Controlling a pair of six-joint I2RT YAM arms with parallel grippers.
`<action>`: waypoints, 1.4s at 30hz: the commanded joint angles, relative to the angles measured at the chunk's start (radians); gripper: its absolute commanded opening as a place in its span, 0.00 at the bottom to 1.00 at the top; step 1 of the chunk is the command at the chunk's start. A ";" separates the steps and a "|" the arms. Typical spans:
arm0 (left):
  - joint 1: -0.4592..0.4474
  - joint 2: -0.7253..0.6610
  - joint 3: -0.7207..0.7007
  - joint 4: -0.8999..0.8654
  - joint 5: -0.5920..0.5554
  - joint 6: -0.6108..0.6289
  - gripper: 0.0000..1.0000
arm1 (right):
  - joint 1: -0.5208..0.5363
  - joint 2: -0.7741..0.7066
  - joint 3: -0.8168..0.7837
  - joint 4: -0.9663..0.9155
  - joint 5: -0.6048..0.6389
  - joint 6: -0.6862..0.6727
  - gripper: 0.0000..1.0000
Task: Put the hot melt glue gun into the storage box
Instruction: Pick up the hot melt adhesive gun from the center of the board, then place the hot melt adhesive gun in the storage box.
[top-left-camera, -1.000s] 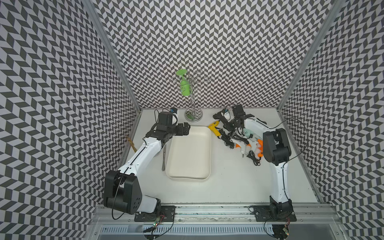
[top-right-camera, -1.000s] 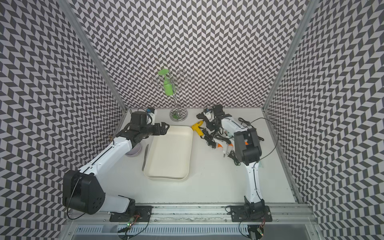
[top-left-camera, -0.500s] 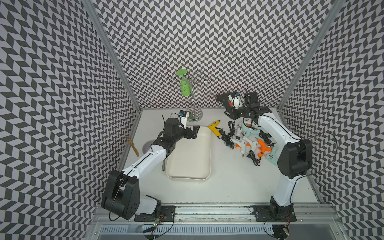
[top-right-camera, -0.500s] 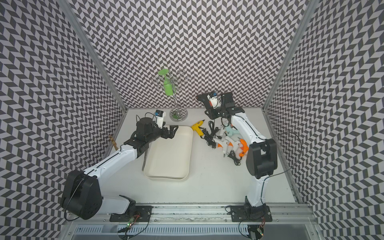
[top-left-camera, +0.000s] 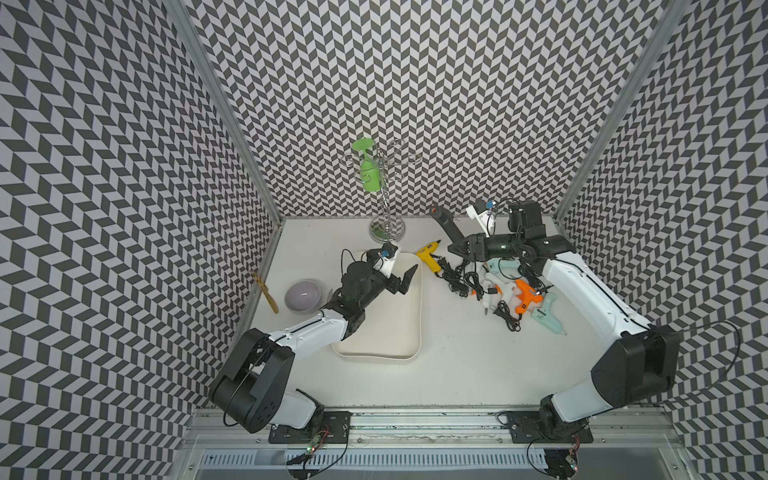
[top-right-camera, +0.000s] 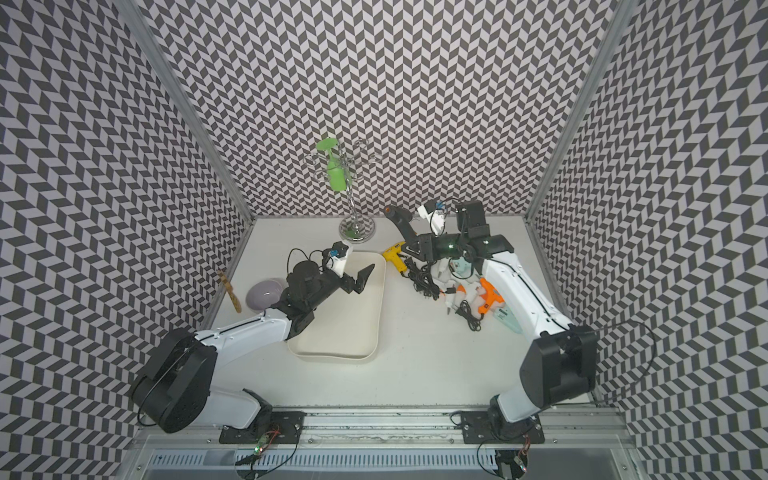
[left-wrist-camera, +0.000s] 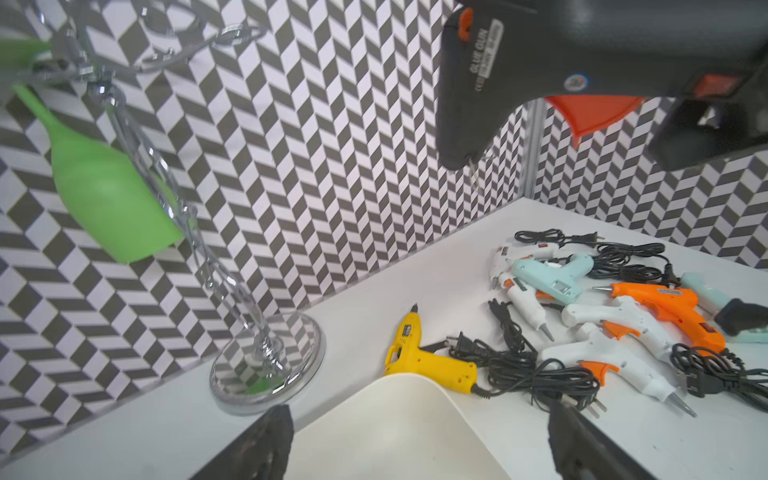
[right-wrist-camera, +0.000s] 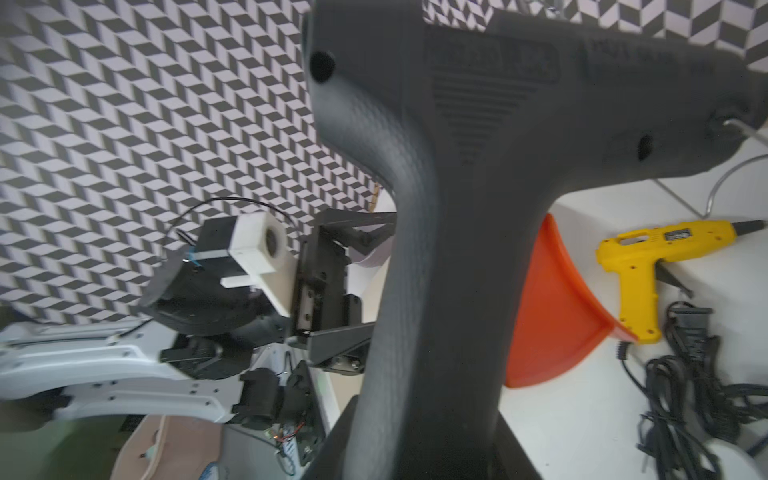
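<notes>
The left gripper (top-left-camera: 402, 279) hangs with jaws spread wide, empty, over the far end of the storage box (top-left-camera: 390, 332) (cream, low-walled). Right of the box, past 1 yellow glue gun (top-left-camera: 429, 257), the right gripper (top-left-camera: 467, 248) clamps the black hot melt glue gun (top-left-camera: 446, 226) by its handle, clear above the table (top-left-camera: 457, 353).

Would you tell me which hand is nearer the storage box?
Left. The left hand hangs over the far end of the storage box; the right hand, gripping a black glue gun, is beyond the yellow glue gun.
</notes>
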 joint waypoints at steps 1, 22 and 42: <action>-0.038 0.028 -0.024 0.219 0.036 0.084 1.00 | 0.025 -0.069 -0.031 0.117 -0.171 0.053 0.12; -0.084 0.121 0.006 0.474 0.107 0.107 0.92 | 0.144 -0.147 -0.164 0.166 -0.293 0.129 0.12; -0.084 0.060 0.076 0.251 0.084 0.070 0.22 | 0.139 -0.137 -0.170 0.143 -0.251 0.081 0.60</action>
